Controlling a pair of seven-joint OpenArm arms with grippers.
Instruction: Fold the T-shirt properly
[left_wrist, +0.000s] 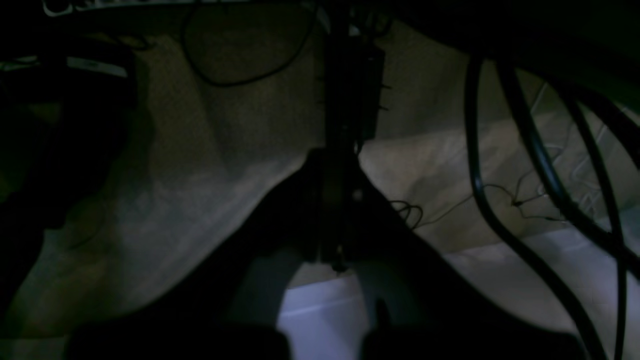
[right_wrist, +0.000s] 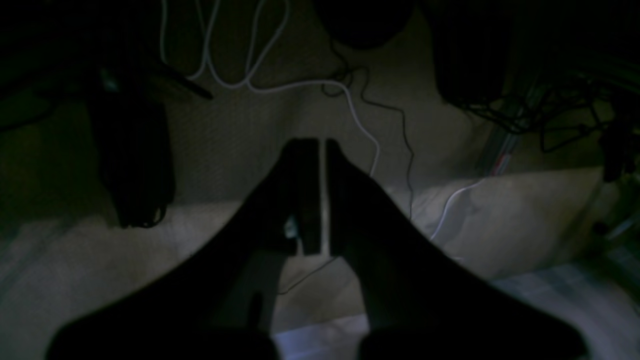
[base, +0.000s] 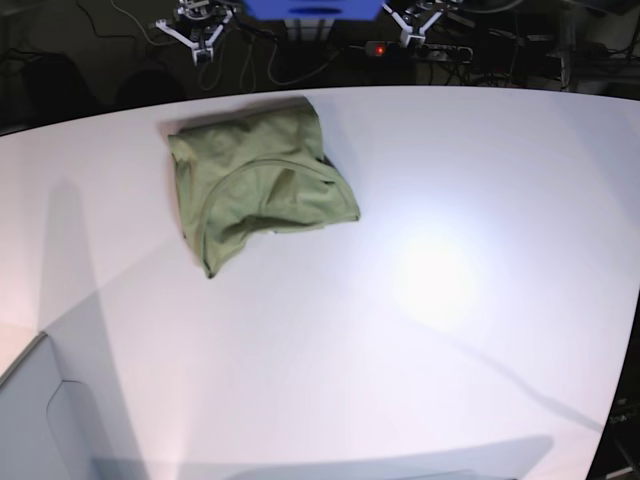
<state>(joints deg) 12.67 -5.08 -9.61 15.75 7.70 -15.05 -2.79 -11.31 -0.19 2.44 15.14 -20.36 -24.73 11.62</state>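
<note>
From my end, the base view gives me the T-shirt (base: 255, 180) lying on the white surface (base: 400, 370), toward the far edge and left of the middle in the scene. It is a rumpled green heap, with a broad curved fold running across its middle, one corner pointing toward the near side and another reaching out to the right. Both sets of my fingers are well off it, beyond the far edge of the surface, so nothing of mine touches the cloth. The right gripper (base: 203, 52) hangs at the far left of the scene, past the cloth's far left corner and nearer to it than my other one. The left gripper (base: 410, 38) is farther along to the right, beyond the cloth's right side, near a small red light (base: 376, 48). The left wrist view is very dark, but I make out its fingers pressed together with no cloth in them. The right wrist view shows the other pair drawn together too, likewise without any of the shirt. Under both wrist cameras I see dim floor with loose cables (right_wrist: 300, 84), and a strip of the pale surface along the bottom.
</note>
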